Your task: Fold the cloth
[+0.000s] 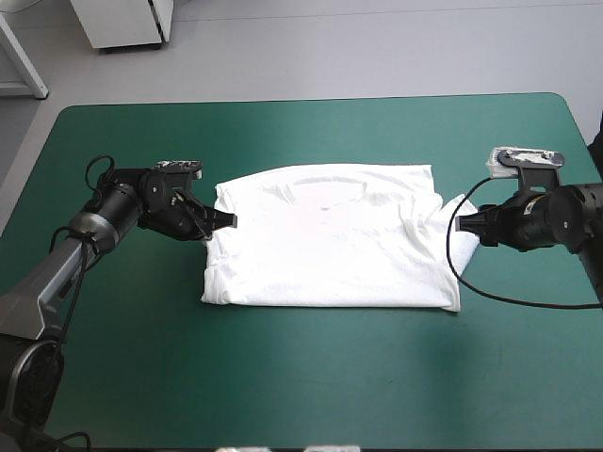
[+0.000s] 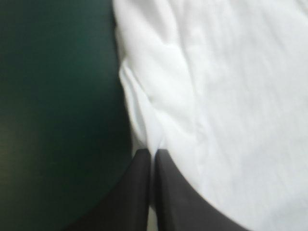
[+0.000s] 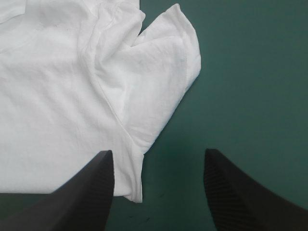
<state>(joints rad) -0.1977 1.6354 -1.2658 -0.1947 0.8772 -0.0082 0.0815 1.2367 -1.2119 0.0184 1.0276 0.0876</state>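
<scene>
My left gripper (image 1: 222,219) pinches the partly folded white short-sleeved T-shirt (image 1: 325,250); right gripper (image 3: 159,154) stands open, empty. Folding looks well under way.

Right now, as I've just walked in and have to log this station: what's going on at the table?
Two robot arms are working on a white T-shirt that lies flat on the teal-green table, its neckline toward the far edge. The left gripper is shut on the T-shirt at its left edge. The right gripper is open at the opposite side, next to the short sleeve that sticks out there. It grips nothing.
</scene>
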